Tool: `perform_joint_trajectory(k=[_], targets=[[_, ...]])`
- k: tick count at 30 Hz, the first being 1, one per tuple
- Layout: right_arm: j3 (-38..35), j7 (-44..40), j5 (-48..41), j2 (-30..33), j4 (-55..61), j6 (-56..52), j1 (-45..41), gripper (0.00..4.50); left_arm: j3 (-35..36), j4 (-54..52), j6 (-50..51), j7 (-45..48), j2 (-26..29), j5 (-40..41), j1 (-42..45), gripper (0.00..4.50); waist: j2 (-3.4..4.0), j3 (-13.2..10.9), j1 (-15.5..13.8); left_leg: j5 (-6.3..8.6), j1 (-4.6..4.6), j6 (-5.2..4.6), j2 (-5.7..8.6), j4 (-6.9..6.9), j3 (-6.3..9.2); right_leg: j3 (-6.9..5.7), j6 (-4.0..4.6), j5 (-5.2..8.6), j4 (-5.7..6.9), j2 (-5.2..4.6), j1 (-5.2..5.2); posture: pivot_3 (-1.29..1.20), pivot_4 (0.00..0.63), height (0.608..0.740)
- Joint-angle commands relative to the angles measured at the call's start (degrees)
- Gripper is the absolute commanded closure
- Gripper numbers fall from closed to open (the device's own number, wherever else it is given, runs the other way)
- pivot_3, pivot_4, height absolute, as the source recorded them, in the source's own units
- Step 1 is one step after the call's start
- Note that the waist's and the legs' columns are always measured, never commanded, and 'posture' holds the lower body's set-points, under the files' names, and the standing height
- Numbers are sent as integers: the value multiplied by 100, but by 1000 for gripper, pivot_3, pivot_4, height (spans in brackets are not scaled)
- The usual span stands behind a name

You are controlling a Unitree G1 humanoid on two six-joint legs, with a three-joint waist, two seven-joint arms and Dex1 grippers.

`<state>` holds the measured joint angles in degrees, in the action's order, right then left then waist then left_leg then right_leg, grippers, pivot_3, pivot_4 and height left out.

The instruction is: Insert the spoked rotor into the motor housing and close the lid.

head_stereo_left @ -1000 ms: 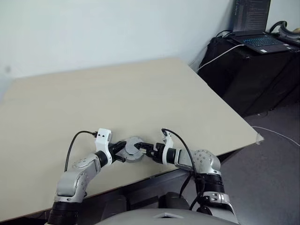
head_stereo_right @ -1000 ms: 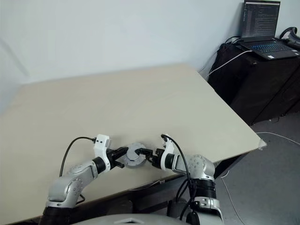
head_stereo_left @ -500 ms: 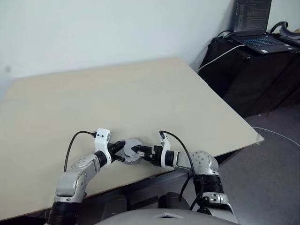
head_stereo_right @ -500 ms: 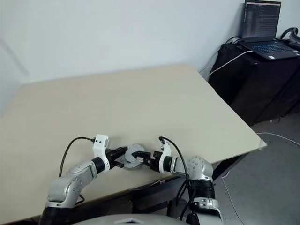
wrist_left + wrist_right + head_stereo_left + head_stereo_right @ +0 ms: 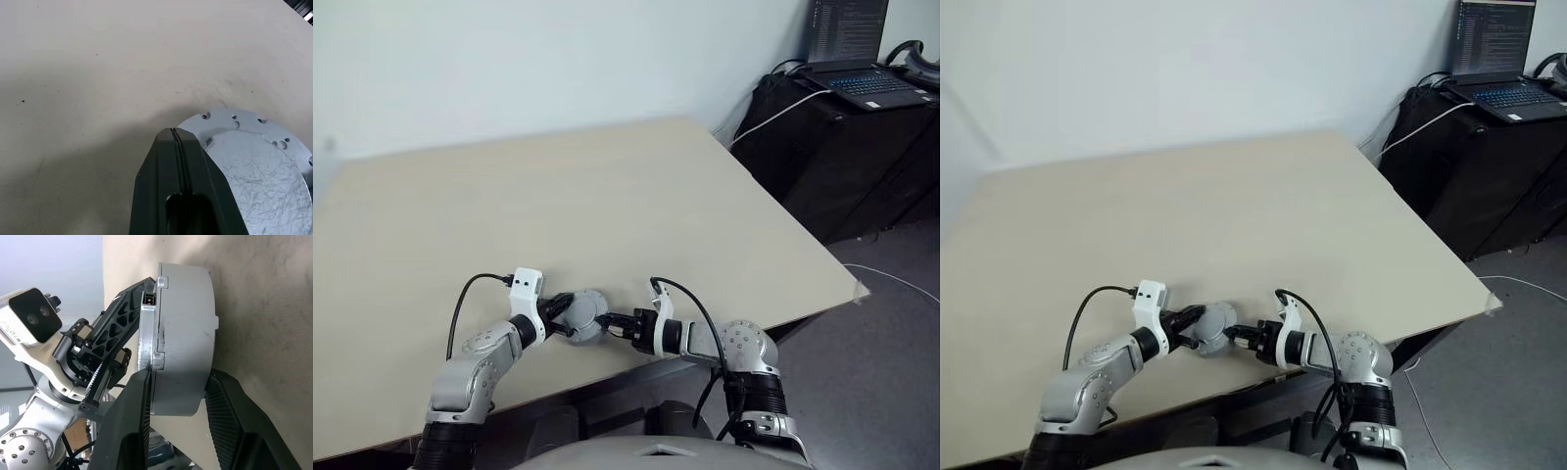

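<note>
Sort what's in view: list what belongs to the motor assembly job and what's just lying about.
Belongs to the job:
motor housing
lid
left gripper
right gripper, astride the housing
table

Lying about:
laptop
white cable
black stand under the laptop

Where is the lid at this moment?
The lid sits near the table's front edge, between the left gripper and right gripper, whose fingers straddle the assembled round housing.
</note>
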<state>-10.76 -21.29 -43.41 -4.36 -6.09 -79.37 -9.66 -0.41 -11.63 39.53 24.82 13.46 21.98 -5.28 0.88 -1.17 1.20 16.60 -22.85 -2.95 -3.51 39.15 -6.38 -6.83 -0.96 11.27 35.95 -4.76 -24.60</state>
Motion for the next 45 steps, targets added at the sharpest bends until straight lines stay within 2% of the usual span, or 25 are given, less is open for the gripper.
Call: perform_joint_trajectory(k=[1, 14, 23, 28, 35, 42, 45], targets=[[144, -65, -238, -304, 206, -70, -79, 3221, -268, -109, 27, 92, -138, 95, 0, 4500, 0, 0, 1, 0, 3, 0, 0, 0, 0, 0, 0, 0, 0, 0, -2, 0, 0, 740], [-71, 79, -316, -307, 186, 33, 21, 3221, 84, -821, -598, 411, -389, 597, -438, 4500, -4, -4, 2, 0, -4, 0, 0, 0, -1, 3, 0, 0, -1, 0, -1, 0, 0, 740], [-270, 174, -506, -257, 216, 152, 116, 3221, 805, -1470, -793, 280, -979, 1954, -1002, 4500, -6, -8, 7, 0, -3, -1, -4, 1, -1, 6, 2, 2, -1, 4, -2, 0, 0, 740], [-654, 102, -910, -349, 314, 323, 39, 3221, 1255, -1356, -358, -526, -1750, 3362, -1552, 4500, -19, -18, 4, 2, -2, -3, 0, 5, 1, 6, -4, 0, -9, -1, -5, 0, 0, 740], [-840, 352, -1296, -464, 476, 512, -83, 3221, 1189, -1122, -252, -673, -2223, 4595, -2210, 2299, -28, -59, 37, 12, -2, 13, -3, 4, 13, -2, 1, 4, -8, 4, -10, 0, 0, 740], [-855, 580, -1604, -427, 547, 613, -230, 3221, 993, -814, -438, -607, -2532, 5228, -2492, 37, -30, -85, 40, 16, -3, 21, -2, 6, 17, -6, 1, 5, -9, 3, -12, 0, 0, 740], [-860, 667, -1739, -415, 571, 656, -284, 3221, 778, -751, -471, -522, -2645, 5414, -2617, 0, -31, -87, 40, 16, -4, 21, -1, 6, 16, -6, 1, 5, -10, 3, -12, 0, 0, 740]])
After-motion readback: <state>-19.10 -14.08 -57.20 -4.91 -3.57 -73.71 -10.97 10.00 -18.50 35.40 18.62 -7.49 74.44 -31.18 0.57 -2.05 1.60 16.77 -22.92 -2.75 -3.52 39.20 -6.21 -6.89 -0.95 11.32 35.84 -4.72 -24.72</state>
